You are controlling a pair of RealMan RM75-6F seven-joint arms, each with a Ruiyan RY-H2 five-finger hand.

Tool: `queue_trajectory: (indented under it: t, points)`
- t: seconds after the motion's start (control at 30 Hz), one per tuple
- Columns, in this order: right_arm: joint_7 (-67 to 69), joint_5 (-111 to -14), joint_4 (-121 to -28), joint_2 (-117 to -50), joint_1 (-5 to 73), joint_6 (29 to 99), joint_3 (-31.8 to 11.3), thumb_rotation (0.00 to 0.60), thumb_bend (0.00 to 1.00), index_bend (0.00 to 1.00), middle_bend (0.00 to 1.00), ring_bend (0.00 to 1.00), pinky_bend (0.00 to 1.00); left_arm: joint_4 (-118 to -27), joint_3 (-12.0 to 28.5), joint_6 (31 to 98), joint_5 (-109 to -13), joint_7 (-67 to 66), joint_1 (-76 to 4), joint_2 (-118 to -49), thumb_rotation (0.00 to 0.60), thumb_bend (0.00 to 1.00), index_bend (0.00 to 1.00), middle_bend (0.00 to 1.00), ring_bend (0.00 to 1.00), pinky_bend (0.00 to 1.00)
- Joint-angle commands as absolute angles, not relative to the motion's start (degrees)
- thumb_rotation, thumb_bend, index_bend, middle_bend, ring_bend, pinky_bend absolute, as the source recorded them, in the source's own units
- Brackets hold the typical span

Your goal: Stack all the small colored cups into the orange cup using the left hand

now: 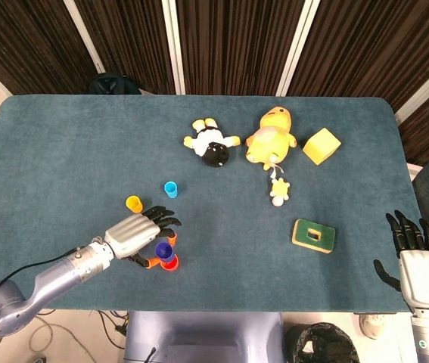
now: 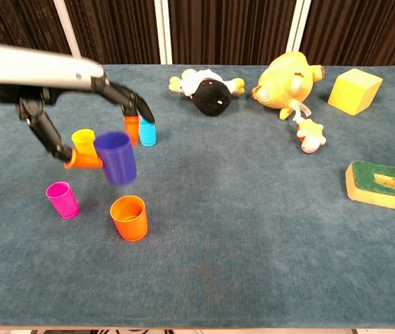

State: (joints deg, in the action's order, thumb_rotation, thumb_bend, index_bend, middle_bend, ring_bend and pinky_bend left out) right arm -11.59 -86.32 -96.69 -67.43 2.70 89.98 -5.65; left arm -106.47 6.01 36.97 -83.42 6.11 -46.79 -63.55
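The left hand reaches in from the near left edge of the teal table, its silver forearm running low across the cloth in the head view and high across the frame in the chest view. Its black fingers with orange tips are clamped on the purple cup, which hangs upright, mouth up, above the table, just up and to the left of the orange cup and not touching it. In the head view the purple cup sits right against the orange cup, partly overlapping its rim. The pink cup stands left of the orange cup, near it. The yellow cup stands behind the hand, partly hidden by a finger, and the light blue cup stands further back, beside a fingertip. The right hand hovers off the near right corner of the table, palm down, fingers apart and holding nothing. A black-and-white plush, a yellow duck plush, a yellow block and a green-and-tan sponge block lie across the right half.
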Motion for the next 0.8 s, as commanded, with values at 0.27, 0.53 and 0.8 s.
queue_trajectory:
  t: [0.27,0.53,0.8]
  points:
    - [-11.4,-86.22,-96.64,-67.34,2.68,90.04,-5.75,0.6,0.33,0.05,0.07,0.14,0.07,-103.68,3.31,39.39,-86.86,5.88,-46.01,-67.07,0.6,0.31,0.45,0.15,0.04,0.03]
    - [-11.34,-86.04,-96.53,-67.41,2.65,89.98,-5.77,0.6,0.33,0.05,0.07,0.14,0.07,-100.86,2.28,39.76,-87.08,5.42,-46.29,-69.57,0.6,0.31,0.45,0.15,0.04,0.03]
    - [-11.23,-85.83,-96.55,-67.39,2.65,89.99,-5.91,0.6,0.33,0.05,0.07,0.14,0.07,-98.84,1.86,40.39,-87.53,4.78,-46.75,-71.41,0.6,0.31,0.44,0.15,0.04,0.03]
